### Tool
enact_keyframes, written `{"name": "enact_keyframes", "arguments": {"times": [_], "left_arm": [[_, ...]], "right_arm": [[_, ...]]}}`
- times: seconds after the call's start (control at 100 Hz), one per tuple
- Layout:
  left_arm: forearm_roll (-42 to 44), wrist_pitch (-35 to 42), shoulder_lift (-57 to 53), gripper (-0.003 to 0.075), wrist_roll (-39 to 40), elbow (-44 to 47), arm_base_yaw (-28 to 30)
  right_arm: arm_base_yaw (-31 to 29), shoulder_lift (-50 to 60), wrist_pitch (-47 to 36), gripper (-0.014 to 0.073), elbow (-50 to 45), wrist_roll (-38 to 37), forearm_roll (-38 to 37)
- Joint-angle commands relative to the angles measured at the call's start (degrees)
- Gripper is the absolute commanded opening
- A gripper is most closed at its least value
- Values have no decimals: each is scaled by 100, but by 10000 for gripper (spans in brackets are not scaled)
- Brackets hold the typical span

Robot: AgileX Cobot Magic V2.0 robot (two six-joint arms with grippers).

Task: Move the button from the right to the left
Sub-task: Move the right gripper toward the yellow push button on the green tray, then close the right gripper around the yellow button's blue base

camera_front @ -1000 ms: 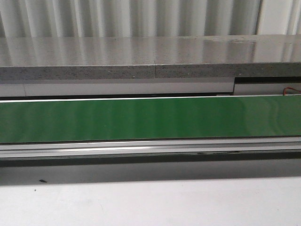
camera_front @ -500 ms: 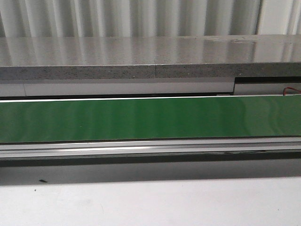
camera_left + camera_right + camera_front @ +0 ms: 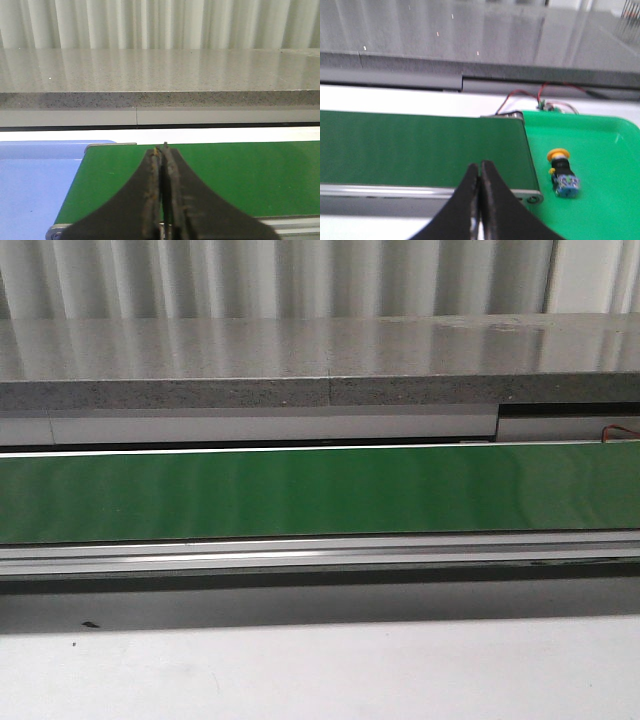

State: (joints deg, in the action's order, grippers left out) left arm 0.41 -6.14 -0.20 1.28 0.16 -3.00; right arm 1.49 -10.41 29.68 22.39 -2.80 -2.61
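The button point(image 3: 562, 172) lies on its side in a green tray point(image 3: 600, 200), with a yellow-orange cap, black collar and blue-grey block. It shows only in the right wrist view. My right gripper point(image 3: 480, 165) is shut and empty, over the near edge of the green belt point(image 3: 420, 147), apart from the button. My left gripper point(image 3: 161, 148) is shut and empty above the left end of the belt point(image 3: 260, 170). Neither gripper shows in the front view.
The green conveyor belt point(image 3: 320, 490) runs across the front view with a metal rail point(image 3: 320, 555) along its near side. A grey speckled shelf point(image 3: 300, 365) stands behind it. A blue tray point(image 3: 35, 185) sits at the belt's left end. Red wires point(image 3: 520, 95) lie behind the green tray.
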Motion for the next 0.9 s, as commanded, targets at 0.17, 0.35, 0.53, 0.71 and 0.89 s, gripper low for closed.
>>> {"name": "enact_keyframes", "arguments": {"times": [0.17, 0.35, 0.53, 0.71, 0.89], "left_arm": [[-41, 411, -184, -20, 38, 225, 0], [-41, 411, -184, -20, 38, 225, 0], [-41, 411, -184, -20, 38, 225, 0], [-41, 411, -184, -20, 38, 225, 0], [-41, 411, -184, -20, 38, 225, 0]], "right_arm": [[-10, -1587, 439, -68, 1229, -4, 148], [-10, -2591, 919, -68, 1618, -4, 141], [-10, -3414, 1130, -63, 1835, -4, 151], [-10, -4248, 1429, 179, 2180, -4, 151], [-10, -4873, 1663, 596, 2550, -4, 151]]}}
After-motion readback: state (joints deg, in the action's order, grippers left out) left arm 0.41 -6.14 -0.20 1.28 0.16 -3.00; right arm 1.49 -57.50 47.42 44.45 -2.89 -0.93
